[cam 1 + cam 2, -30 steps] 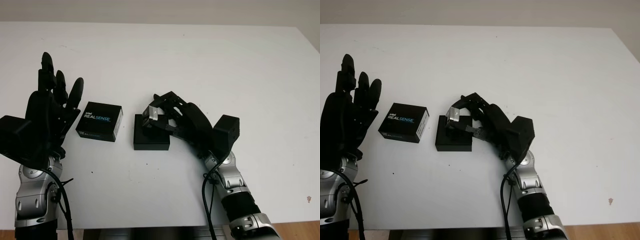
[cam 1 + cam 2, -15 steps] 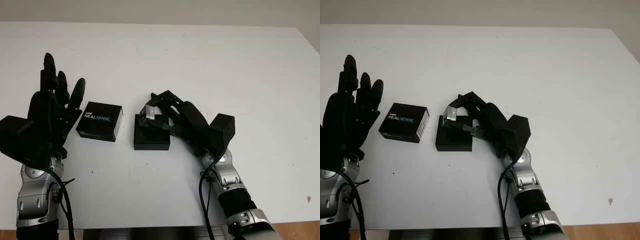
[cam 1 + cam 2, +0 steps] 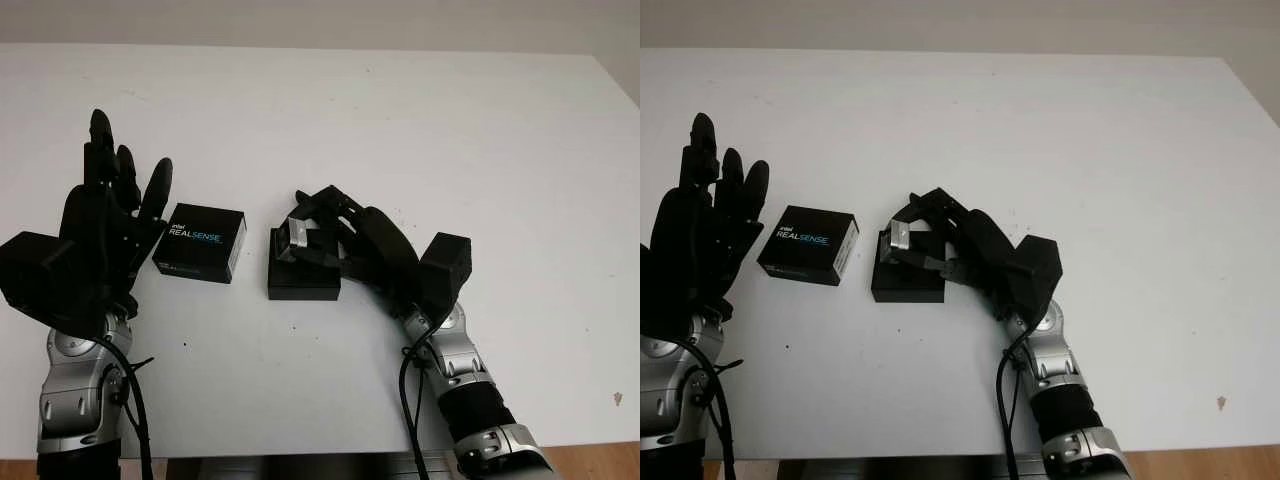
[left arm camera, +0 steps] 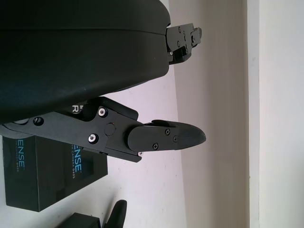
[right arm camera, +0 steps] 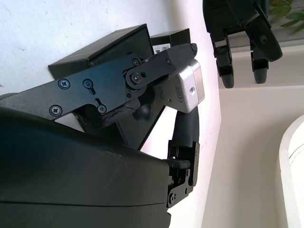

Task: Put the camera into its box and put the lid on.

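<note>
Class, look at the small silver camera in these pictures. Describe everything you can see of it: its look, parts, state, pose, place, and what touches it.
The camera is a small block with rounded corners and a silver, metal-looking shell. One face has a small round hole like a screw mount, with fine print beside it. The right hand grips it, with black fingers pressed against its sides. It is held tilted over the far left part of the open black box, near the middle of the white table. Whether it touches the box cannot be told.

White table [image 3: 420, 130], beige wall strip beyond its far edge
</note>
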Controlling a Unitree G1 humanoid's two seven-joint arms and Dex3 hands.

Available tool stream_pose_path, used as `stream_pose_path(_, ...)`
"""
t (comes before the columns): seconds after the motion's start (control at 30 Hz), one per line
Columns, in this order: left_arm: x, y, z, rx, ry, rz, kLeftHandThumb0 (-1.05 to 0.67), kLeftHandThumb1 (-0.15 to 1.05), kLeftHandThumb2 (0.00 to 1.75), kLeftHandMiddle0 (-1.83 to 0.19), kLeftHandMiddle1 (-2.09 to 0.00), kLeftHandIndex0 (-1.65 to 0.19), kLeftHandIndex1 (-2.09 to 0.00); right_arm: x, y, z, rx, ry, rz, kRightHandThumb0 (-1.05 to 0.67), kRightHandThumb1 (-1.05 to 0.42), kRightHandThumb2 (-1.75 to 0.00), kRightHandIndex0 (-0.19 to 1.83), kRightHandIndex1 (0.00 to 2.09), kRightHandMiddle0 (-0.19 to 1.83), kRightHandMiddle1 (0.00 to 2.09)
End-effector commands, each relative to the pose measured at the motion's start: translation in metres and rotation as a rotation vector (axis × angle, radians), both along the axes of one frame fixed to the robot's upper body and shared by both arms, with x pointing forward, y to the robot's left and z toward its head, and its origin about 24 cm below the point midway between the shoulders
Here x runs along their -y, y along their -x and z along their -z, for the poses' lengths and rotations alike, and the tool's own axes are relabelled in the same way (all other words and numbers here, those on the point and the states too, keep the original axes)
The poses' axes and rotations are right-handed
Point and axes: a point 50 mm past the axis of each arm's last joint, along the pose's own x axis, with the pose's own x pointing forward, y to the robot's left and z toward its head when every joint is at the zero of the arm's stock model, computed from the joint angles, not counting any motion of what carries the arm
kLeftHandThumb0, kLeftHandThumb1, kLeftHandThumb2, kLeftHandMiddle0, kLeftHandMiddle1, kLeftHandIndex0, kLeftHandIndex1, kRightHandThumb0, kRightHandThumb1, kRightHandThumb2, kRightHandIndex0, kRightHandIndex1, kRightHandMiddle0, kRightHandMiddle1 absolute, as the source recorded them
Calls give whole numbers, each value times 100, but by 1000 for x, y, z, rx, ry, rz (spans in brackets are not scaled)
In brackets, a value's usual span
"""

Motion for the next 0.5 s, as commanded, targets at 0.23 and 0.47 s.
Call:
stream_pose_path(0.23,1,2,0,14,-2,2,-47,105,36,14,-6,17,-5,3,4,14,-46,35,10,-48,-101,-5,11,5,26,176)
stream_pose_path(0.47,2,3,0,12,-2,-4,-47,105,35,14,-6,16,-6,0,4,25,-79,73,12,-48,-101,-5,11,5,25,176)
